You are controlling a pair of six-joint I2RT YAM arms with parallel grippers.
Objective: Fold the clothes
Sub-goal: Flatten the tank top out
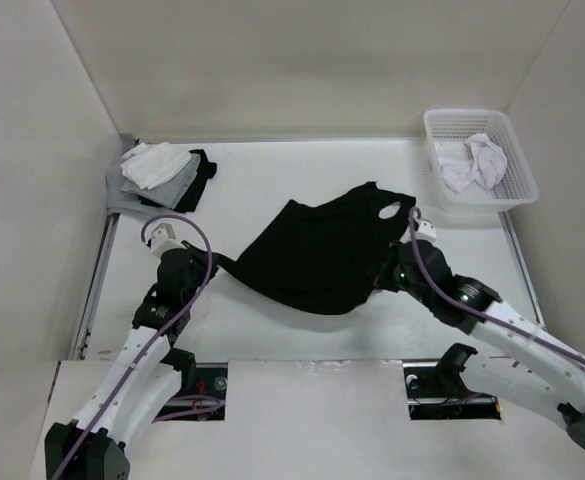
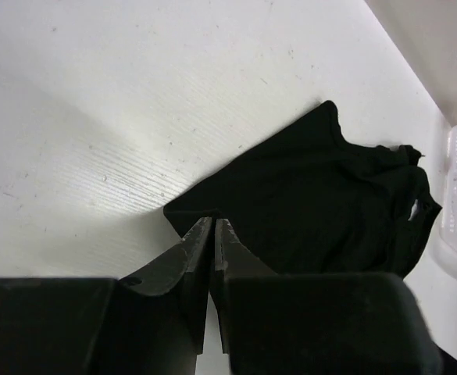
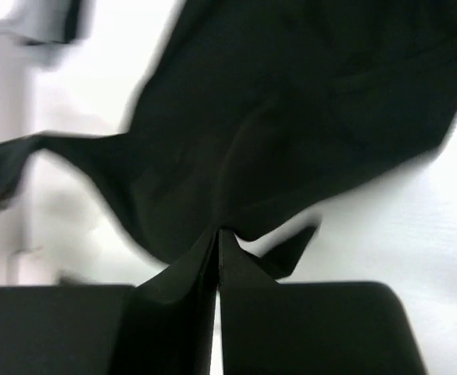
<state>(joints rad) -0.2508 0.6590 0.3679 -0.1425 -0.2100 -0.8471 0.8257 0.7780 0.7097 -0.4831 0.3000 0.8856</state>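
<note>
Tabletop (image 1: 302, 180): white, walled on three sides, carrying everything below.

Black garment (image 1: 322, 255): lies mid-tabletop, between the two arms, spread unevenly and partly rumpled. One corner is drawn to a point toward the left arm, and a neck or arm opening shows at the far right edge. The fabric looks thin, light and limp. Judged to drape and bunch readily, to hold no shape of its own, and to drag on the surface unless lifted clear. Best taken at corners or hems, pinching through a single layer where possible; a mid-panel grip would only gather folds.

Basket (image 1: 517, 195): white, far right corner, holding a white garment (image 1: 472, 165). Well apart from the work.

Stacked garments (image 1: 162, 175): white, grey and black, far left corner. Also apart.

Left gripper (image 2: 213, 220): jaws drawn nearly together on the garment's near left corner.

Right gripper (image 3: 218, 229): jaws closed to a slit, with fabric puckered at the tips along the garment's right edge. The wrist view is blurred.
</note>
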